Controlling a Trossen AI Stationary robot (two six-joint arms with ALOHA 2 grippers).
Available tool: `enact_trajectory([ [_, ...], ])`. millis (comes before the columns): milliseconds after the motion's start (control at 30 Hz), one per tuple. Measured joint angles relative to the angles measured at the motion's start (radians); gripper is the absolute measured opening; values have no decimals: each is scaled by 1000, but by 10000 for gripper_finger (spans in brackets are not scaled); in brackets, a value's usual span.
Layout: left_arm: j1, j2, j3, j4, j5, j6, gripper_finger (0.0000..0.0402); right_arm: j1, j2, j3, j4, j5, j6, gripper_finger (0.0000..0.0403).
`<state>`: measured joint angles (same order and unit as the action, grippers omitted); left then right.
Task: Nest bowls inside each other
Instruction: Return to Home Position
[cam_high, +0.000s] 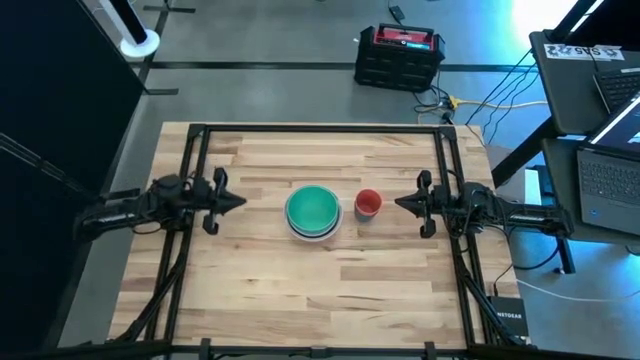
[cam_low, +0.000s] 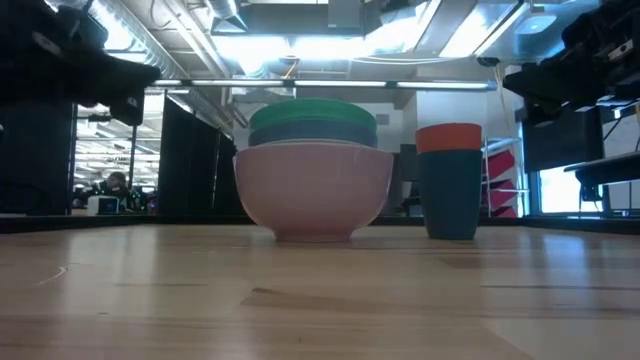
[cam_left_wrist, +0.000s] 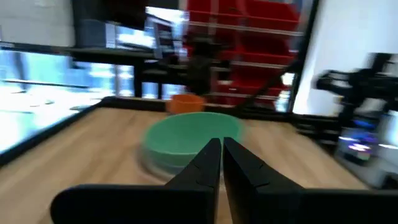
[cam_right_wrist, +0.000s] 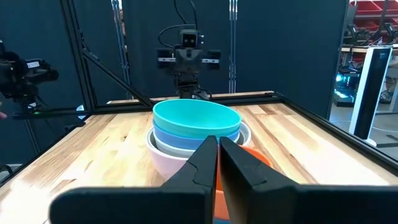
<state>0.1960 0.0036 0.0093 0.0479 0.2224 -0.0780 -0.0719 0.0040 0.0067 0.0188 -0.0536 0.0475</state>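
A stack of nested bowls (cam_high: 313, 212) stands on its base at the table's middle: a green bowl (cam_low: 312, 112) sits in a light blue one (cam_right_wrist: 186, 138), inside a large pink bowl (cam_low: 313, 188). To its right stands a red cup (cam_high: 368, 203) nested in a dark blue one (cam_low: 450, 192). My left gripper (cam_high: 243, 201) is shut, level, left of the stack and apart from it. My right gripper (cam_high: 398, 203) is shut, level, right of the red cup, touching nothing.
Black frame rails (cam_high: 320, 130) run along the table's far edge and both sides. Bare wood lies in front of and behind the bowls. A red and black case (cam_high: 399, 55) and laptops (cam_high: 610, 180) are off the table.
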Motion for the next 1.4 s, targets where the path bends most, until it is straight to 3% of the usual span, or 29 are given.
enact_trajectory([
  [267,-189,1,0,-6,-42,-46,0,0,0,0,0,0,0,1],
  [467,-251,7,-1,-22,-333,38,0,0,0,0,-1,0,0,1],
  [1400,-166,5,-1,-29,-289,139,0,0,0,0,0,1,0,1],
])
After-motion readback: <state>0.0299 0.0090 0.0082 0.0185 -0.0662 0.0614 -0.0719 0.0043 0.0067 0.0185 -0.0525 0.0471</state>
